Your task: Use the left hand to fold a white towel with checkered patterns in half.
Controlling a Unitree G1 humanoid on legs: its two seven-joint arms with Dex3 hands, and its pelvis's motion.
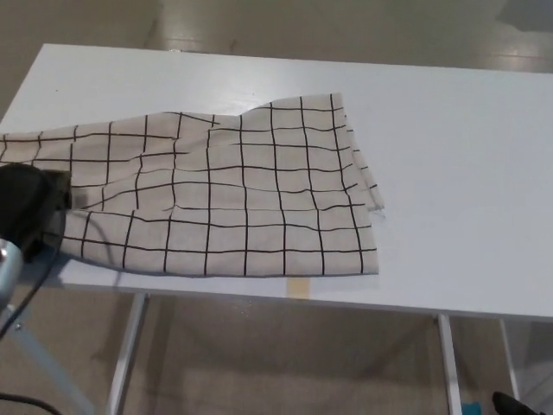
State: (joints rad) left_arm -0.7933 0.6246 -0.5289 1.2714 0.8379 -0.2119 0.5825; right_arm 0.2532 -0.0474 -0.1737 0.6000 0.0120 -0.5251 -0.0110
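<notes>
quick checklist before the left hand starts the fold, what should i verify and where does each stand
1. Left hand on the towel's left edge: ok, it rests on the near left corner.
2. Grasp on the cloth: cannot tell, the hand is cut by the picture's left edge.
3. Checkered towel spread out: not ok, the far edge is wavy and the right edge rumpled.
4. Towel fully on the white table: cannot tell, its left end runs out of the picture.
5. Landing side free: ok, nothing lies on the towel's right half.
6. Right hand out of the way: ok, only its tip shows, clear of the towel.
</notes>
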